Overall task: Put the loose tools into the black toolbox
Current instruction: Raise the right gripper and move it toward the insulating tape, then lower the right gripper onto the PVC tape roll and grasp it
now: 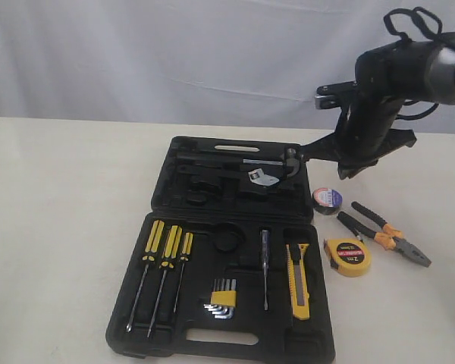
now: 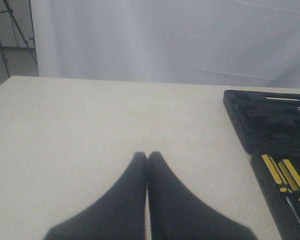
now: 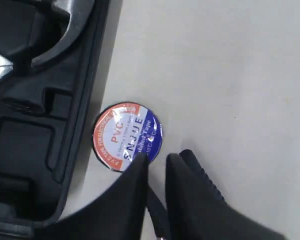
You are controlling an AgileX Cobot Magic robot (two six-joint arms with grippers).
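Hovering at the edge of the black tape roll (image 3: 127,136) with its glossy round white-red-blue label, the right claw (image 3: 160,161) is holding its matte black fingers slightly parted, gripping nothing. The roll is lying flat on the pale table (image 1: 61,189), just beside the moulded black toolbox (image 1: 136,345). The left claw (image 2: 147,156) is sitting closed, its tapered tips touching. The round yellow tape measure (image 1: 347,256) and pliers (image 1: 384,233) are lying nearby.

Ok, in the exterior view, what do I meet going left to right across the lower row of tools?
three yellow-black screwdrivers → hex key set → slim tester screwdriver → yellow-black utility knife → round yellow tape measure → pliers
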